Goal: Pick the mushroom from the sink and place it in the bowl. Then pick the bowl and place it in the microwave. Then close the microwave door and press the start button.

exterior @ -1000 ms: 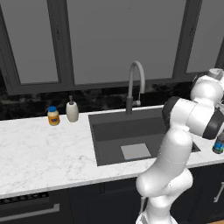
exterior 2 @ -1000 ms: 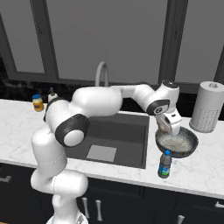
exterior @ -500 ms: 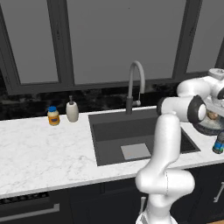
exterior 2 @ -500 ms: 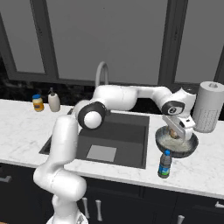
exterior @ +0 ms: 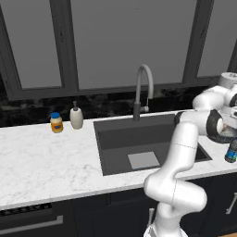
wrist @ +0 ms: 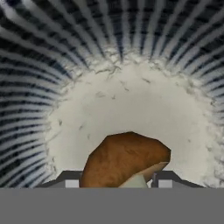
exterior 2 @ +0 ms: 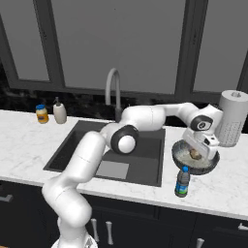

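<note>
Mushroom (wrist: 124,159) sits between jaws (inside bowl (wrist: 52,65)).

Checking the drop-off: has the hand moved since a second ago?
Yes. In the right base view the hand has swung right, away from the faucet toward the paper towel roll, and down over the bowl.

On the white marble counter (exterior: 41,162) we see a yellow jar (exterior: 56,123) beside a cream soap dispenser (exterior: 76,117). We also spot 1 blue-capped bottle (exterior 2: 182,182) near the front edge and a paper towel roll (exterior 2: 232,118) by the dark windows (exterior 2: 116,43).
</note>
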Controlling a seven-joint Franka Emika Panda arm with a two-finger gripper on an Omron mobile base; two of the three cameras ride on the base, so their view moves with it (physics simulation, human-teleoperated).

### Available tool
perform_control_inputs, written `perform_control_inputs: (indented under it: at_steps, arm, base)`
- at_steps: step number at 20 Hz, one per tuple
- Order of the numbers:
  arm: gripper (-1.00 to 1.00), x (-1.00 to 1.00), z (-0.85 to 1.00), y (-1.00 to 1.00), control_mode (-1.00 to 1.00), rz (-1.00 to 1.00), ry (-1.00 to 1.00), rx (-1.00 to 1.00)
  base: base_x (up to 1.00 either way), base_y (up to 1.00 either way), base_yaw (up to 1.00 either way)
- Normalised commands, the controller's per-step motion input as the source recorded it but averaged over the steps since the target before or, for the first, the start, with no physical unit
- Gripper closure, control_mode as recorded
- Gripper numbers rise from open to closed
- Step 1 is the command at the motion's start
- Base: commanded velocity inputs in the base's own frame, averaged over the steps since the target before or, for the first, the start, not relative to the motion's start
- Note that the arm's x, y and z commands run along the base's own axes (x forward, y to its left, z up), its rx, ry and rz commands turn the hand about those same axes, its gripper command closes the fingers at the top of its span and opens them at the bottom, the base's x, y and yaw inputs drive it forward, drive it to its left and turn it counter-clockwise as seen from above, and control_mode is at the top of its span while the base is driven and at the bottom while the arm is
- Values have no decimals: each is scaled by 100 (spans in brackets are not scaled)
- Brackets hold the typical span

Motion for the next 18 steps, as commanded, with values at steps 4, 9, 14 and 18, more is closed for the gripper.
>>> perform_control_inputs:
  at_steps: [4, 9, 14, 18]
  arm:
    - [-100, 13, -60, 46, -100, 1, 5, 0]
    - [-100, 2, -20, 12, -100, 0, -1, 0]
    - [-100, -63, 1, -10, -100, 0, -13, 0]
    - [-100, -88, 12, 0, -100, 0, -19, 0]
  base:
    - [0, 0, 0]
    - [0, 0, 0]
    - [0, 0, 0]
    - [0, 0, 0]
